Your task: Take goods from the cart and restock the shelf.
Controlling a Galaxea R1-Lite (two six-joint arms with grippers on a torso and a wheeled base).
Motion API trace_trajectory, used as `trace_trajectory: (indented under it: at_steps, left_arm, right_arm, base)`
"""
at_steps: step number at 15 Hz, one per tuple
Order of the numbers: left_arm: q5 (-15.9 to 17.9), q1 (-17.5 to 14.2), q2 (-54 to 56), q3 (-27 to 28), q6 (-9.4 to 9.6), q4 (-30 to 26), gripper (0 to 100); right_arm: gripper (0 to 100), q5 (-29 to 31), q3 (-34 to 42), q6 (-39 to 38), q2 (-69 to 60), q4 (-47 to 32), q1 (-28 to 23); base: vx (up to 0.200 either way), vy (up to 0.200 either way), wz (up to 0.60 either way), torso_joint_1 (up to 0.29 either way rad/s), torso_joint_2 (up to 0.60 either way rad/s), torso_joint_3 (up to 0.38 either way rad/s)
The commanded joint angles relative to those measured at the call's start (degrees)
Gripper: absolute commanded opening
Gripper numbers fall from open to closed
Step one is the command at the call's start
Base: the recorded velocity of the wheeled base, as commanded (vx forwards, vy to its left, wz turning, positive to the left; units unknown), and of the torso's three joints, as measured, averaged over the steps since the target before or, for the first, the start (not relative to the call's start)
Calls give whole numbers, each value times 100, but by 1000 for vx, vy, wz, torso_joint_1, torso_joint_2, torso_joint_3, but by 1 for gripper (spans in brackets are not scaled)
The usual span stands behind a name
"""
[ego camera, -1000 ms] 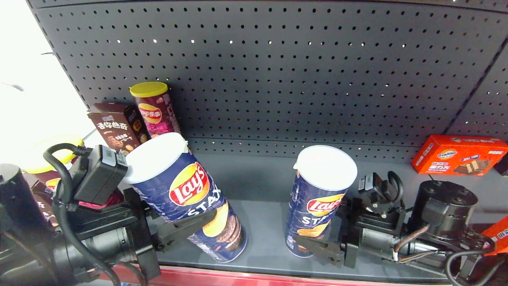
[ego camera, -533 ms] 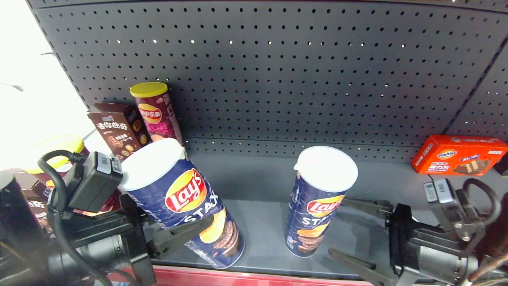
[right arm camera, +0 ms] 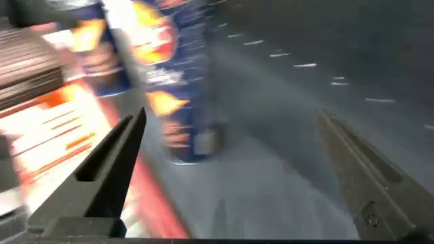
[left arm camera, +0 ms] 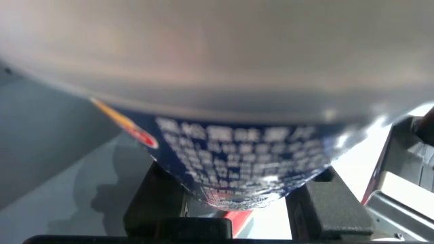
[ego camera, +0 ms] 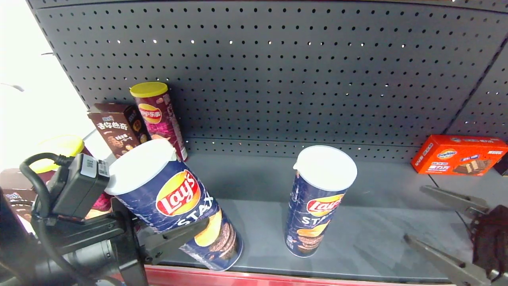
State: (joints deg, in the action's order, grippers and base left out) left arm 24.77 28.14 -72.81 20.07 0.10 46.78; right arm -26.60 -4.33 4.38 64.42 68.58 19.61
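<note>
Your left gripper (ego camera: 180, 228) clamps the tilted blue crisp canister (ego camera: 174, 194), heel above the grey shelf (ego camera: 377, 242), presumably for uprighting; right gripper (ego camera: 414, 213) splayed, empty.

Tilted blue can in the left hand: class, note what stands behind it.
Behind the tilted can: a yellow-lidded maroon can and a brown box; their bases are partly covered.

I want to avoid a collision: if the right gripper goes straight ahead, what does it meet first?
Probably the upright blue can; the open right gripper points toward it across bare shelf, though depth is unclear.
</note>
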Motion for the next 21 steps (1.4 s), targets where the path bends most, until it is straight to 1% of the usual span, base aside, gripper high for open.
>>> trace_trajectory:
  at_steps: [1, 2, 3, 4, 5, 6, 7, 8, 9, 10, 11, 12, 13, 14, 15, 17, 18, 21]
  left_arm:
    - [1, -1, 4, 147, -1, -2, 0]
    - [-7, -1, -5, 164, -1, -2, 0]
    - [-7, -1, 4, 156, -1, -2, 0]
    - [-7, -1, 4, 147, -1, -2, 0]
    - [-7, -1, 13, 138, 8, -2, 0]
    - [-7, -1, 22, 138, -1, -2, 0]
    - [-7, -1, 13, 156, 8, -2, 0]
    - [-7, -10, 13, 182, 8, -2, 0]
    - [-7, -10, 13, 182, 17, -2, 0]
    - [-7, -1, 13, 147, 25, -2, 0]
    - [-7, -1, 13, 147, 34, -2, 0]
    - [1, -1, 13, 164, 34, -2, 0]
    - [1, -1, 13, 191, 34, -2, 0]
    - [1, -1, 13, 226, 34, -2, 0]
    - [1, -1, 13, 226, 34, -2, 0]
    - [-7, -1, 30, 182, 34, -2, 0]
    - [1, 8, 39, 173, 34, -2, 0]
    - [1, 16, 39, 199, 43, -2, 0]
  right_arm:
    - [100, 498, 81, 2, -1467, -803, -749]
    - [100, 788, 90, 2, -2012, -1374, -889]
    - [100, 1201, 46, 2, -2671, -2156, -1039]
    - [100, 1456, 11, 2, -3110, -2684, -1100]
    - [100, 1825, -95, 2, -3972, -3659, -1144]
    - [100, 1974, -156, 2, -4438, -4195, -1170]
    - [100, 2221, -297, 2, -5378, -5417, -1223]
    - [100, 2317, -314, -7, -5897, -6138, -1250]
    - [100, 2555, -306, -33, -5897, -6190, -1258]
    - [100, 2660, -262, -69, -5897, -6120, -1258]
    - [100, 2642, -209, -86, -5897, -6129, -1258]
    - [100, 2678, 433, -95, -5897, -5980, -1258]
    - [100, 2801, 433, -69, -5897, -6129, -1258]
    - [100, 3099, 415, -104, -5897, -6604, -1258]
    - [100, 3126, 433, -341, -5897, -6524, -1258]
    - [100, 2959, 433, -367, -5897, -6542, -1258]
    - [100, 2801, 415, -315, -5897, -6911, -1258]
    - [100, 2801, 433, -367, -5897, -6858, -1258]
  base:
    - [0, 0, 0, 0, 0, 0]
    - [0, 0, 0, 0, 0, 0]
    - [0, 0, 0, 0, 0, 0]
    - [0, 0, 0, 0, 0, 0]
    - [0, 0, 0, 0, 0, 0]
    - [0, 0, 0, 0, 0, 0]
    - [0, 0, 0, 0, 0, 0]
    - [0, 0, 0, 0, 0, 0]
    - [0, 0, 0, 0, 0, 0]
    - [0, 0, 0, 0, 0, 0]
    - [0, 0, 0, 0, 0, 0]
    - [0, 0, 0, 0, 0, 0]
    - [0, 0, 0, 0, 0, 0]
    - [0, 0, 0, 0, 0, 0]
    - [0, 0, 0, 0, 0, 0]
    - [0, 0, 0, 0, 0, 0]
    - [0, 0, 0, 0, 0, 0]
    - [0, 0, 0, 0, 0, 0]
